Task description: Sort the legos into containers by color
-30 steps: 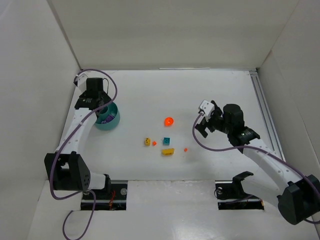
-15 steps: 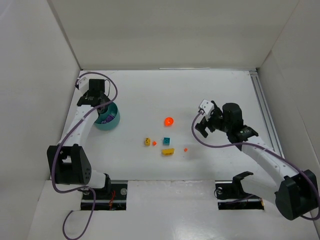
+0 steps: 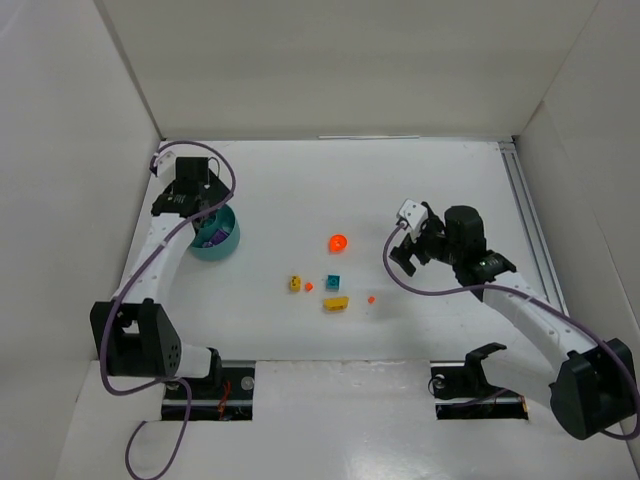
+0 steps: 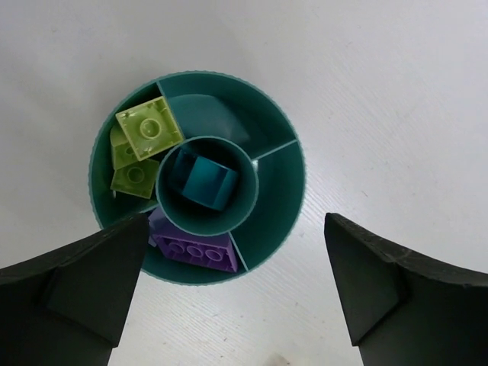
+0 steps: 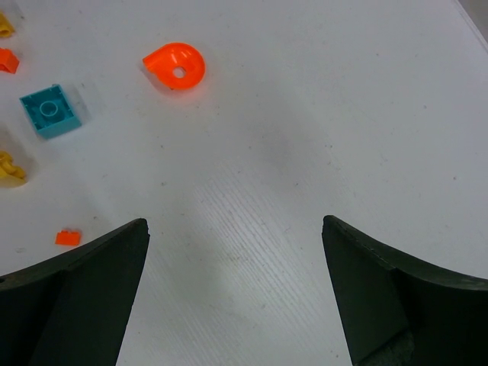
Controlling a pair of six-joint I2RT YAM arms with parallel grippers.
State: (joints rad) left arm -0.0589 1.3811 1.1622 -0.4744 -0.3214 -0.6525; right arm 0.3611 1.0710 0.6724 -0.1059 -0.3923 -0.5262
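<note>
The teal dish sits under my left gripper, which hangs open above its near rim and holds nothing. Lime green legos fill one wedge. A purple brick lies in another, and a teal block rests in the central cup. In the top view the dish is at the table's left, with my left gripper over it. My right gripper is open over bare table. Ahead of it lie an orange round lego, a teal block and a tiny orange piece.
Loose legos lie mid-table: the orange round one, a teal block, yellow pieces and tiny orange bits. White walls enclose the table on the left, back and right. My right gripper is to the right of the pieces.
My left gripper has opened wide above the dish, and its wrist has shifted slightly. The right arm has barely moved and its gripper stays open.
</note>
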